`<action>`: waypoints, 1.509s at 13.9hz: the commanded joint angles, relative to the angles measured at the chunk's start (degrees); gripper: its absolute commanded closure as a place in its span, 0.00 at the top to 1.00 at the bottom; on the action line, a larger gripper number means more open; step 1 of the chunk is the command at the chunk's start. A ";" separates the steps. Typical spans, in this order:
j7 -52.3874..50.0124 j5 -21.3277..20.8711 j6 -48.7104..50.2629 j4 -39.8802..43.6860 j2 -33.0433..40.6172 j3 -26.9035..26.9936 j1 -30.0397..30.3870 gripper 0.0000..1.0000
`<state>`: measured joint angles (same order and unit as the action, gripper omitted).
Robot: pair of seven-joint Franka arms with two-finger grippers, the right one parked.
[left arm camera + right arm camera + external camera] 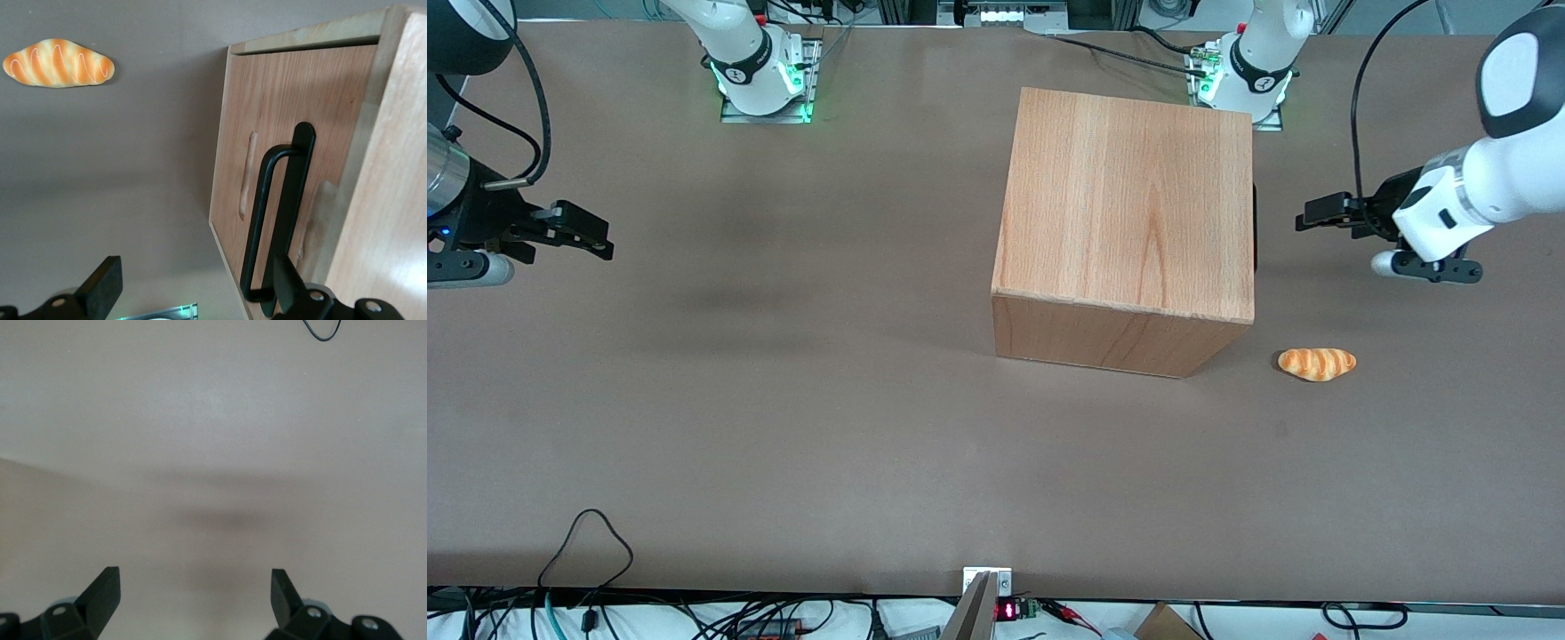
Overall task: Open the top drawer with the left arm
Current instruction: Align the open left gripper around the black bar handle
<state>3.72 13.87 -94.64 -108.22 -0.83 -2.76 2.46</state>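
At the table's [783, 444] nearest edge a small display [1006, 611] shows red digits, too small to read. Seen from the front, a striped orange bread roll [1316, 364] lies on the table at about four o'clock from the reddish-wood cabinet [1129, 204], nearer the camera than the gripper.

The top drawer [267, 100] sits in the cabinet face turned toward the working arm's end of the table. Its front panel looks pushed in, with its slim black bar handle [283, 200] standing off the wood. From the front only a dark sliver of that handle [1255, 231] shows along the cabinet's edge.

The left arm [1485, 191] holds its gripper [1307, 218] level at three o'clock from the cabinet. The gripper points at the drawer front, near it but apart from it. Its fingers [103, 283] are spread wide and hold nothing. In the wrist view one fingertip overlaps the handle's end without gripping it.

Farther off, the round labels on the arm bases [760, 76] are illegible.
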 commanded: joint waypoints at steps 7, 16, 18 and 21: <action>2.78 3.35 -7.30 -8.40 1.97 -1.89 0.61 1.00; 3.13 3.88 -9.76 -11.13 1.62 -2.95 0.44 1.00; 3.13 3.88 -10.21 -11.66 1.62 -2.95 0.44 1.00; 3.66 3.88 -10.73 -12.28 1.45 -2.95 0.44 1.00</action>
<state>5.49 16.13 -104.12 -118.90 -0.55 -5.43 2.45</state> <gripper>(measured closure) 0.000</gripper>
